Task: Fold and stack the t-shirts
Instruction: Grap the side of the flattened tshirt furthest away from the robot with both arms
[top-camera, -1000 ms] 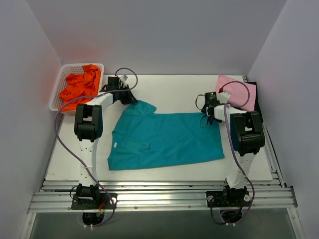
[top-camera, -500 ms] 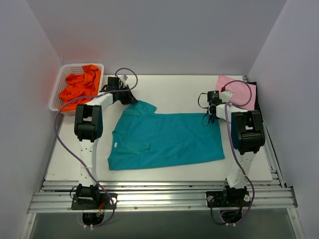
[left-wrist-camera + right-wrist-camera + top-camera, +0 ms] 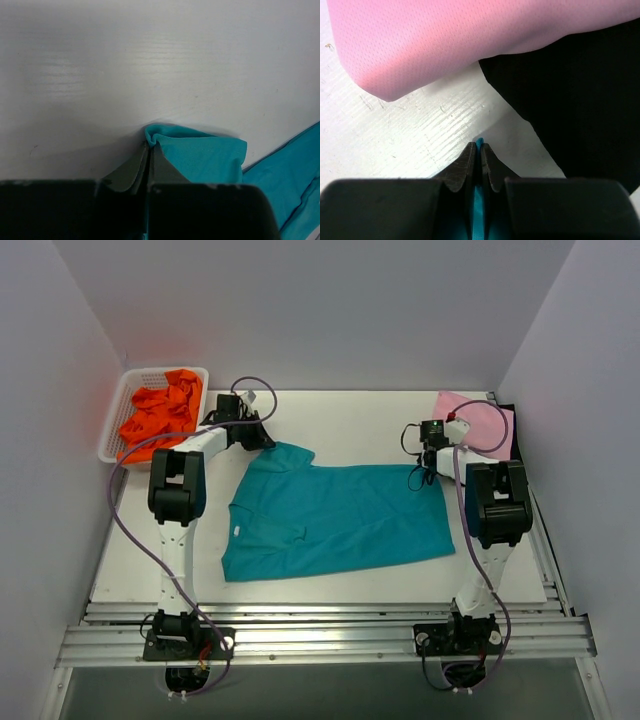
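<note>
A teal t-shirt (image 3: 335,515) lies spread across the middle of the table. My left gripper (image 3: 262,439) is shut on its far left corner, and a fold of teal cloth (image 3: 197,152) bunches at the pinched fingertips (image 3: 150,146). At the shirt's far right corner my right gripper (image 3: 430,462) is shut, with a thin edge of teal cloth (image 3: 479,142) between its fingers. A pink t-shirt (image 3: 478,426) (image 3: 445,35) lies at the back right on top of a black t-shirt (image 3: 580,95). Orange t-shirts (image 3: 160,412) fill the white basket.
The white mesh basket (image 3: 118,415) stands at the back left corner beside the left wall. The pink and black pile lies just beyond my right gripper, near the table's right edge (image 3: 535,520). Metal rails (image 3: 320,635) run along the near edge.
My right gripper closed on the teal shirt's far right corner. The shirt's near edge has shifted slightly to the right. My left gripper kept its hold.
</note>
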Robot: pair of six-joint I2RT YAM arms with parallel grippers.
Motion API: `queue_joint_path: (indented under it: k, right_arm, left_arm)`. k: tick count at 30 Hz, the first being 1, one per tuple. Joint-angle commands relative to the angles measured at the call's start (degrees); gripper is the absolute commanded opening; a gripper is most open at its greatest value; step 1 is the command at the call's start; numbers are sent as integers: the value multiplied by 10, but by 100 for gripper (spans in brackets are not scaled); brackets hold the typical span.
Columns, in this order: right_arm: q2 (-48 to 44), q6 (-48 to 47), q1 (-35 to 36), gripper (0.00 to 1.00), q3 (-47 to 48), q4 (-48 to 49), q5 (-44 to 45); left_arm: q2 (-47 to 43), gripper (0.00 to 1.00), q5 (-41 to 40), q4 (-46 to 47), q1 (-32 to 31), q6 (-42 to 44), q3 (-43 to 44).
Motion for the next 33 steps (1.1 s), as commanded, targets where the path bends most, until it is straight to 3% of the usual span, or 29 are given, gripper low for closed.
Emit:
queue_joint_path:
  k: [1,18,33]
  right_arm:
    - [11,-1,-4,0,24,-35,-5]
    - [-17,-14,1,0,93,-92,-19]
    - [-76,-23,3,0,62,-114,-21]
  left_arm:
    - [-46,2,-58,-21,-6,31,-20]
    - [-131,2,-65,-73,-13,55,9]
    - [-300,2,-125,-91,-57,72,-141]
